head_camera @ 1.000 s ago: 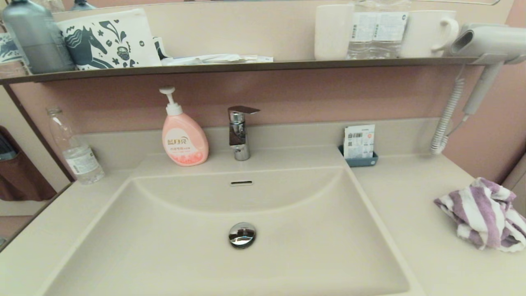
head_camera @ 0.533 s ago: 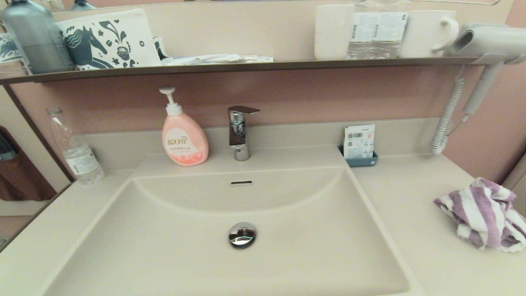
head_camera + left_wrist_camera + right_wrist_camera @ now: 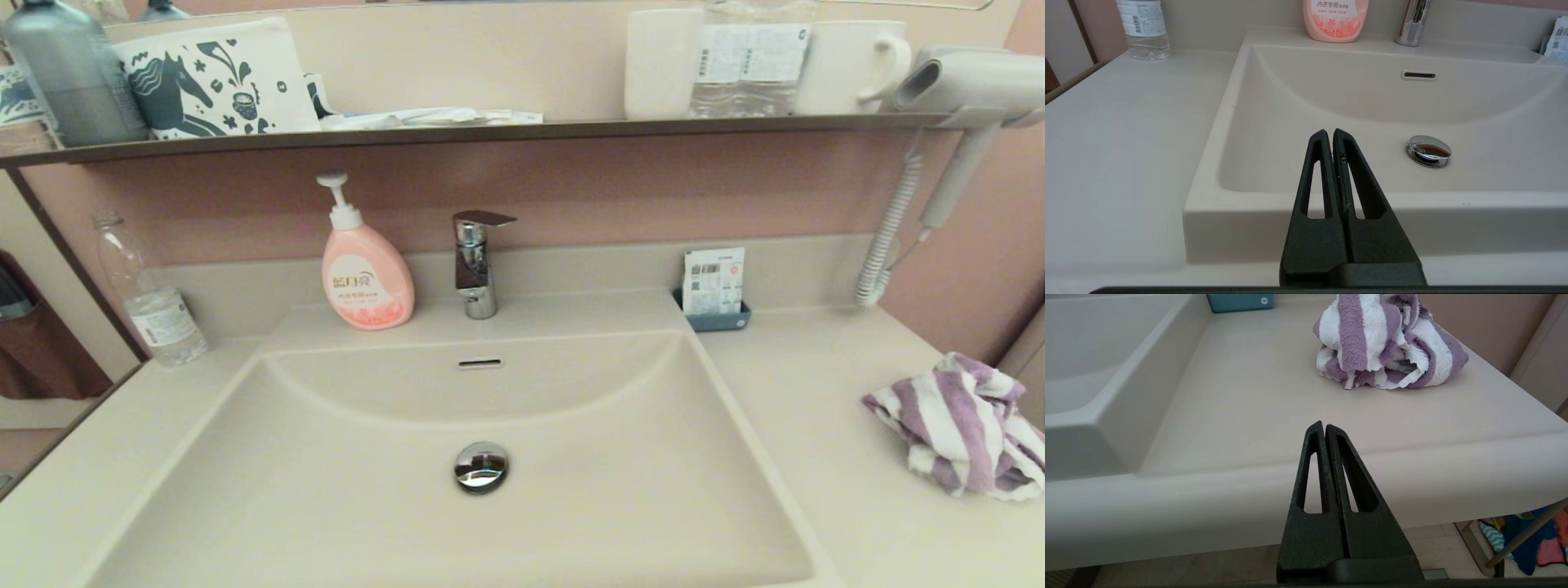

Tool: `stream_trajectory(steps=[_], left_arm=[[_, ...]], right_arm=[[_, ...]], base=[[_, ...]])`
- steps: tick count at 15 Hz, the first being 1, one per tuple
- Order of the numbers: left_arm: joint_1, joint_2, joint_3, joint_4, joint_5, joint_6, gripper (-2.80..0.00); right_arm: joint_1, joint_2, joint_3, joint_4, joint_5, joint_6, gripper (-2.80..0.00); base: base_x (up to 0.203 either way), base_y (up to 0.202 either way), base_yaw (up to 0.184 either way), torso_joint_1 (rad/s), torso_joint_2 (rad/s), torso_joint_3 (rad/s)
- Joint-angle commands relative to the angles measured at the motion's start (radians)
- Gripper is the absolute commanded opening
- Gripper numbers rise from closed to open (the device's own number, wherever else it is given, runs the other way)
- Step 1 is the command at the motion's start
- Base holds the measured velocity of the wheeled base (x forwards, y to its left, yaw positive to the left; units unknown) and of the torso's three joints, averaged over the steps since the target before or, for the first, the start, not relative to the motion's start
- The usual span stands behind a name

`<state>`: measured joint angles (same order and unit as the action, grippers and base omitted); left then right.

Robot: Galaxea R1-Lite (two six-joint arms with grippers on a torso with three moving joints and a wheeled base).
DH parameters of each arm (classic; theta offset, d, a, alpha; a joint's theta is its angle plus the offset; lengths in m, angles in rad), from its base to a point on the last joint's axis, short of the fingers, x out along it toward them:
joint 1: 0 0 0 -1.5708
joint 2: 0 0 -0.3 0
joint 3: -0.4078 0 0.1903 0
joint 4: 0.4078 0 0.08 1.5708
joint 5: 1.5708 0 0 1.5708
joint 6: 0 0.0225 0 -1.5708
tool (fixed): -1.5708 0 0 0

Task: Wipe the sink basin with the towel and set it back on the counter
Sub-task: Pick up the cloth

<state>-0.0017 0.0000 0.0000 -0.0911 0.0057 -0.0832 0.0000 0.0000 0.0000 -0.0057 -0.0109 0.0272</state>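
Centrally, the sink basin (image 3: 457,490) sits sunk in the counter (image 3: 816,384); the towel (image 3: 959,425) lies bunched on the counter, right of the basin. Before the basin, left gripper (image 3: 1329,132) and right gripper (image 3: 1321,425) hang pinched closed, empty.

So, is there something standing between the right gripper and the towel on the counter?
Nothing visible does. The right gripper, shut, sits just off the front edge of the counter, and only bare counter lies between it and the bunched striped towel. The small teal tray stands off to the side, by the basin.
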Motion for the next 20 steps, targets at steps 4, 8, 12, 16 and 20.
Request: stream_trajectory(steps=[4, 8, 12, 16, 20], left_arm=[[0.000, 0.002, 0.000, -0.001, 0.000, -0.001, -2.80], [0.000, 0.002, 0.000, -0.001, 0.000, -0.002, -2.80], [0.000, 0.002, 0.000, -0.001, 0.000, -0.002, -2.80], [0.000, 0.002, 0.000, -0.001, 0.000, -0.003, -2.80], [0.000, 0.002, 0.000, -0.001, 0.000, -0.002, -2.80]], right_arm=[[0.000, 0.000, 0.000, -0.002, 0.000, 0.000, -2.80], [0.000, 0.000, 0.000, -0.002, -0.001, -0.005, -2.80], [0.000, 0.011, -0.075, 0.015, -0.002, -0.016, -2.80], [0.001, 0.198, -0.227, 0.033, -0.008, -0.016, -2.80], [0.000, 0.515, -0.369, 0.029, -0.061, -0.003, -2.80]], base=[[0.000, 0.000, 0.000, 0.000, 0.00, 0.000], [0.000, 0.000, 0.000, 0.000, 0.00, 0.000], [0.000, 0.000, 0.000, 0.000, 0.00, 0.000], [0.000, 0.000, 0.000, 0.000, 0.00, 0.000], [0.000, 0.000, 0.000, 0.000, 0.00, 0.000]])
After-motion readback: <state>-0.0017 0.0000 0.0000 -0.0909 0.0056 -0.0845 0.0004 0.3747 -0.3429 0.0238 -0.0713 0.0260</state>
